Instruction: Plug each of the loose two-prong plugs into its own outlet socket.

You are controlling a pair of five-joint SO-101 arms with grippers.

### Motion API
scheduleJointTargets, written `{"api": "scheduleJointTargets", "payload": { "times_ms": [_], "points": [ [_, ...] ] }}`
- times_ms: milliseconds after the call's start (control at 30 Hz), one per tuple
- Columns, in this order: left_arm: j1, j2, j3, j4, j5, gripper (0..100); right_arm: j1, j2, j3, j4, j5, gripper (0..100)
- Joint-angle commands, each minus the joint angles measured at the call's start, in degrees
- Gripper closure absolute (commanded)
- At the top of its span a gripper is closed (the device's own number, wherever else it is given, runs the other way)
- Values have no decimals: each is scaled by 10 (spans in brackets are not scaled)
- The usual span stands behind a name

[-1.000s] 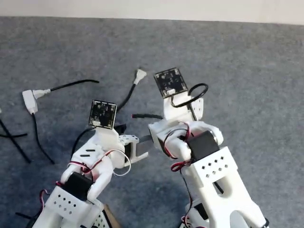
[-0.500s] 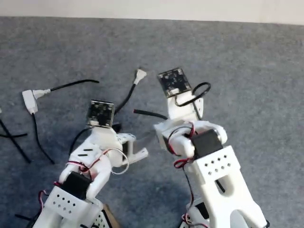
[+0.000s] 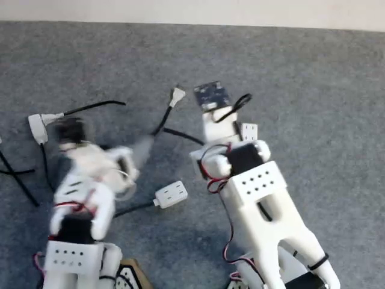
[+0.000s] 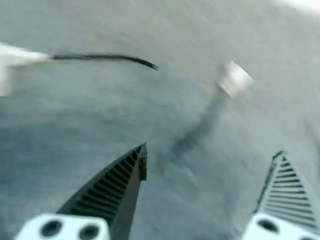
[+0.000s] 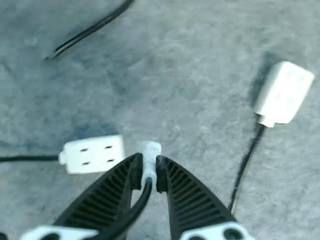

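My right gripper (image 5: 148, 165) is shut on a small white two-prong plug (image 5: 149, 149) with a black cable. The plug's tip is just beside a white outlet socket (image 5: 92, 153), apart from it. A second white socket block (image 5: 284, 92) lies farther off on its own cable. In the high view a white socket (image 3: 171, 194) lies on the carpet between the arms, left of the right arm (image 3: 240, 174). Another loose white plug (image 3: 177, 95) (image 4: 234, 79) lies farther back. My left gripper (image 4: 211, 151) hangs open and empty above the carpet, short of that plug.
Grey carpet covers the whole table. A white connector (image 3: 37, 127) with black cables lies at the far left. A loose black cable end (image 5: 90, 30) runs across the carpet. The left arm (image 3: 84, 186) is at the left, towards that connector.
The left arm moved off from the white socket, which lies on the carpet, and swung away to the left. The right arm turned and shifted slightly, still holding its plug.
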Motion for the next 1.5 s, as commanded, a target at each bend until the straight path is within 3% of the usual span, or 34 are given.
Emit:
{"api": "scheduleJointTargets", "payload": {
  "times_ms": [0,533,767,1467],
  "points": [
    [-73,-1,-30,1,9,627,-35,-1,-30,4,-5,994],
    [-80,-1,-29,0,6,627,-61,115,-29,-74,-25,994],
    [-80,-1,-29,0,6,627,-104,120,-28,-80,-25,994],
    [-80,-1,-29,0,6,627,-94,122,1,-80,-22,994]
  ]
}}
